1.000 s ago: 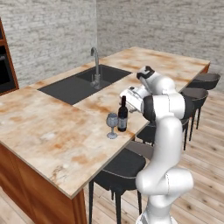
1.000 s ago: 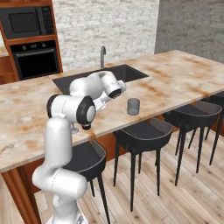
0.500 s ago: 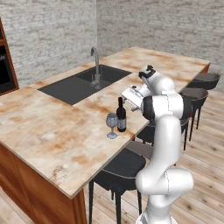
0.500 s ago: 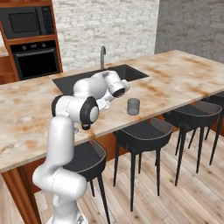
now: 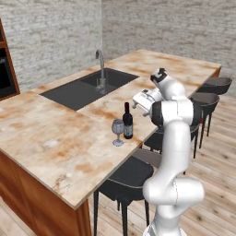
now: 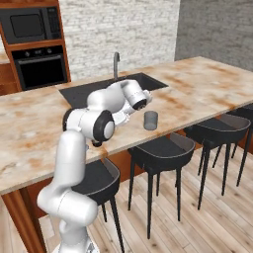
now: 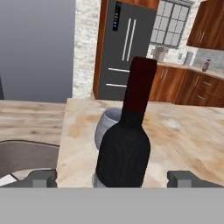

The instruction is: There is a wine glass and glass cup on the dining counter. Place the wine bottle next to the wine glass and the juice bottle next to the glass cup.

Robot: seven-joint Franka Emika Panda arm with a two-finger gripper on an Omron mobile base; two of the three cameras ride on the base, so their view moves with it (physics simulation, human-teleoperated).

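Hand view: my gripper (image 7: 112, 178) is spread wide, holding nothing, with the wine bottle (image 7: 126, 133) upright just ahead of the tips, just beside the wine glass (image 5: 118, 132) on the counter (image 5: 55, 138). Looks heavy, stiff, slick, breakable; I'd grab the fat lower body, not the neck.

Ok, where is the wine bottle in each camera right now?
Left base view: wine bottle stands mid-picture at the counter's near edge, right beside the wine glass.
Right base view: hidden behind the arm.
Hand view: centre, close up, just ahead of the open fingertips.
Shared landmark: the wine glass, just behind the bottle in the hand view.
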